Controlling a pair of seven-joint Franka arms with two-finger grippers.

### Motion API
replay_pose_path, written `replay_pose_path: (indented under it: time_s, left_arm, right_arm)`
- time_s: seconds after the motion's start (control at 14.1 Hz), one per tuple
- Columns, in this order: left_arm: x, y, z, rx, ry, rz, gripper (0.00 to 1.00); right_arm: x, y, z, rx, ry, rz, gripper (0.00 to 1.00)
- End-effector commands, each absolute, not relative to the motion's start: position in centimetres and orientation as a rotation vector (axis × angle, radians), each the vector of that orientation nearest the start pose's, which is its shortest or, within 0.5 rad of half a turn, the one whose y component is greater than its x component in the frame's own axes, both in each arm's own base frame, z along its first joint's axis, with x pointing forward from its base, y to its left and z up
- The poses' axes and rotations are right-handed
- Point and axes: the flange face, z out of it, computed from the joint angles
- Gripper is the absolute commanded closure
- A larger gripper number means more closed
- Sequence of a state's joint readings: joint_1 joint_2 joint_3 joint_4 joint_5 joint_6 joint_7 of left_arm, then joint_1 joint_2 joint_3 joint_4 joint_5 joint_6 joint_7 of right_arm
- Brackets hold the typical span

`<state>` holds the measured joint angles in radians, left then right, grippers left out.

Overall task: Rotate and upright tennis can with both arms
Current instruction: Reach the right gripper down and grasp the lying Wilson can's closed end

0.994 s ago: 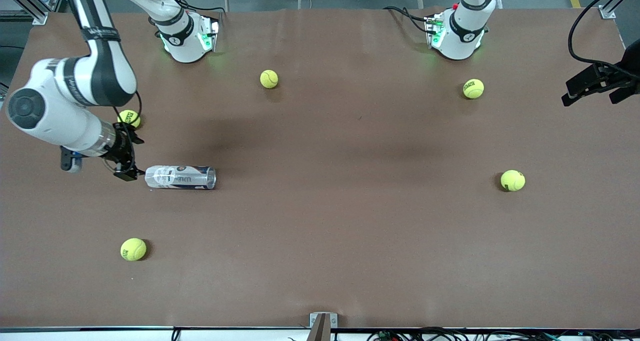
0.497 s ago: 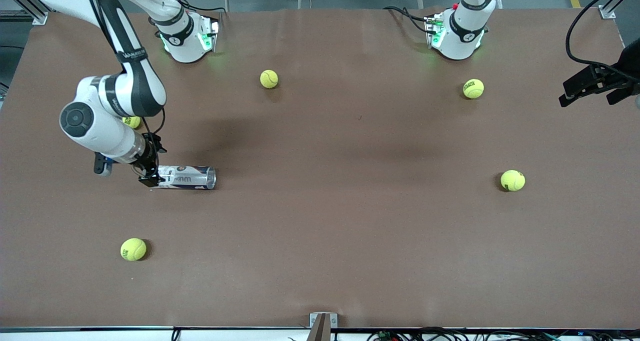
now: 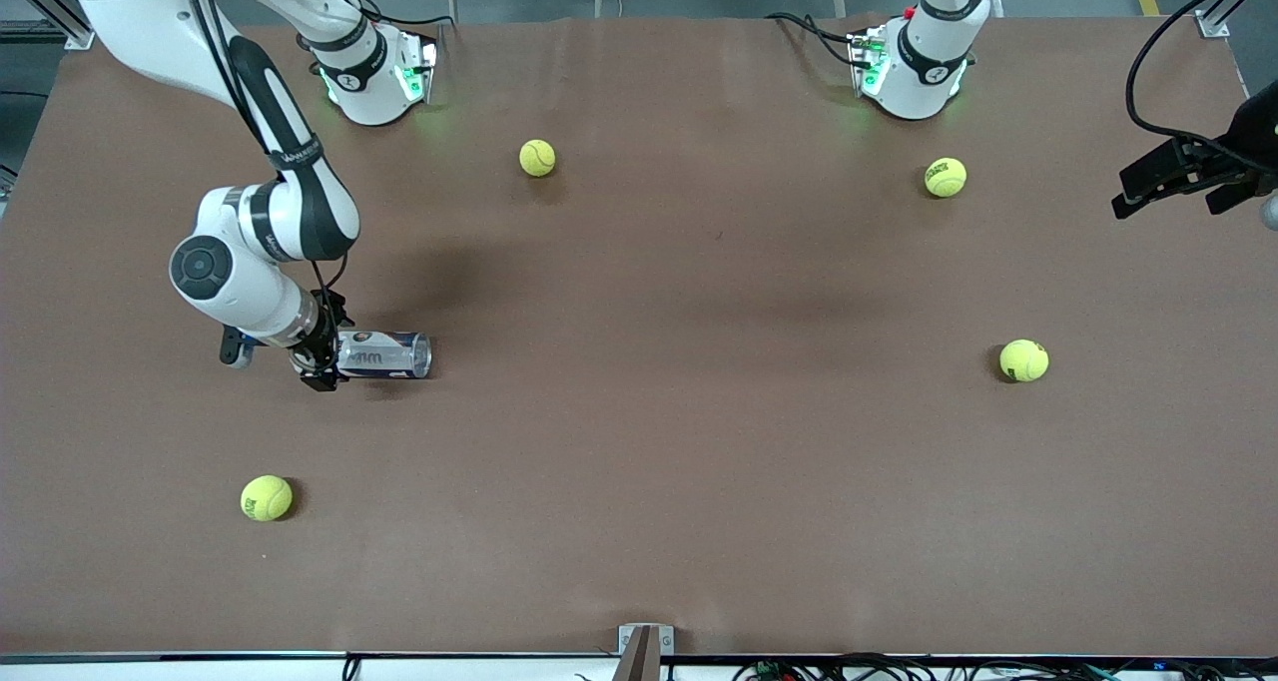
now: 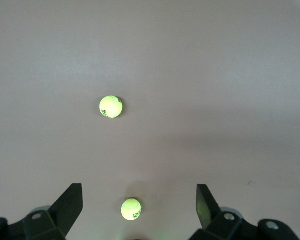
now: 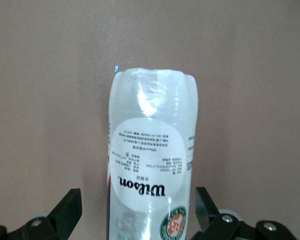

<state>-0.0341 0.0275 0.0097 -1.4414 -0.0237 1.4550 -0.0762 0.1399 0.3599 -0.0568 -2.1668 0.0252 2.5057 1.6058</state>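
Apparently untouched, the tennis can lies on brown table between right end effector's spread fingers.

A high front camera faces both robot bases across the whole brown table, while the left wrist camera looks straight down from well above two tennis balls and the right wrist camera hangs close over the lying tennis can, also seen in front.
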Motion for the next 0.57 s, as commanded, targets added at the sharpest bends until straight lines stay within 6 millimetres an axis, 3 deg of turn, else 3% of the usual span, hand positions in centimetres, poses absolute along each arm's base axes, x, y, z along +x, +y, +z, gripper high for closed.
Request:
replay_pose_path:
  time_s: [0.0, 0.28, 0.5]
  left_arm:
    - [55.0, -1.7, 66.3, -3.18, -0.069, 0.008, 0.0]
    - [54.9, -1.6, 66.4, -3.18, -0.071, 0.008, 0.0]
    - [55.0, -1.7, 66.2, -3.18, -0.069, 0.013, 0.0]
  right_arm:
    - [56.5, 4.8, 21.7, -2.246, 2.225, -0.002, 0.0]
    - [56.5, 4.7, 19.6, -2.236, 2.227, -0.014, 0.0]
    - [56.5, 5.0, 19.2, -2.239, 2.229, -0.006, 0.39]
